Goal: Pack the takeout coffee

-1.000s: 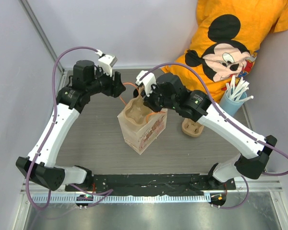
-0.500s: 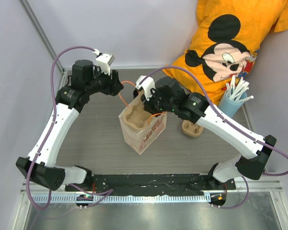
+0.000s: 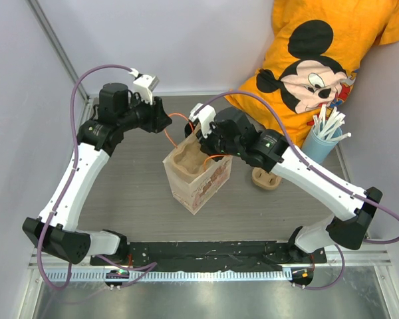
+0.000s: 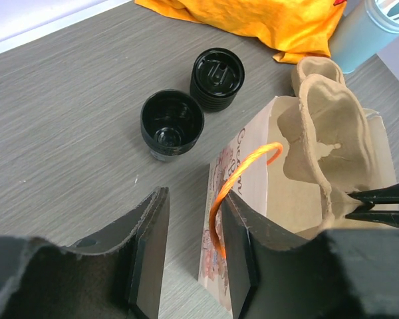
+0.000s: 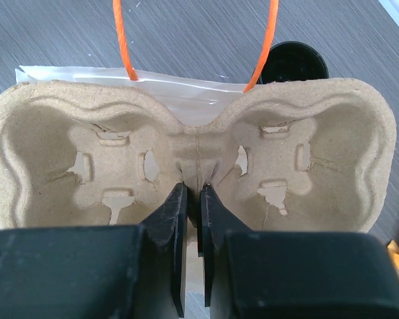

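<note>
1. Counter (image 3: 133, 193): it carried all the items.

2. Bag (image 3: 206, 186): it stood upright near the middle of the counter, mouth open, with its orange handle (image 4: 243, 169) arching up on the side facing my left arm.

3. Carrier (image 5: 86, 153): it sat in the bag's mouth with both cup wells empty. Its upper part stood above the rim. How deep it sat could not be told.

4. Right pincer (image 5: 193, 189): it was closed on the carrier's central ridge, its jaws almost together with only the thin pulp wall between them.

5. Left pincer (image 4: 195, 196): it was partly open and gripped nothing. The handle loop lay between its jaws, close to the right-hand jaw. Whether it touched that jaw could not be told.

6. Cup (image 4: 172, 125): it stood on the counter beyond the bag, near it but apart, uncovered and dark inside.

7. Second cup: it stood on the counter just beside the first cup, on its far side, with its lid on.

8. Progress, as I judged it: early. Only the carrier had reached the bag. The remaining steps were:
   - Seat the carrier fully.
   - Place the cups in the wells inside the bag.
</note>
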Action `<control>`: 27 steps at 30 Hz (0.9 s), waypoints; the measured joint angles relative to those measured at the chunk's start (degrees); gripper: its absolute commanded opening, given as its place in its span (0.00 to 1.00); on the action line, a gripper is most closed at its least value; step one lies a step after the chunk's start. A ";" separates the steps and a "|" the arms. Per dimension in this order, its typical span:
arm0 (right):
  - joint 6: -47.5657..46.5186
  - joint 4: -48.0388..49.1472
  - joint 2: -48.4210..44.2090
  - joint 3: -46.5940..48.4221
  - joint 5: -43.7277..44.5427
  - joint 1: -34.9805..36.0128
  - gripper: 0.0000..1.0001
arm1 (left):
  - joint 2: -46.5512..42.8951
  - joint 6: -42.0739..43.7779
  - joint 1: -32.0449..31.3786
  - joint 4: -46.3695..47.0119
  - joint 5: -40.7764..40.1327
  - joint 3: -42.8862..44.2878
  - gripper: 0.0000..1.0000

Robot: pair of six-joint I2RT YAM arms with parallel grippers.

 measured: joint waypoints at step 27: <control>5.73 0.13 1.95 3.39 0.26 -0.17 0.01 | 0.00 -1.31 0.81 1.81 0.98 -1.25 0.38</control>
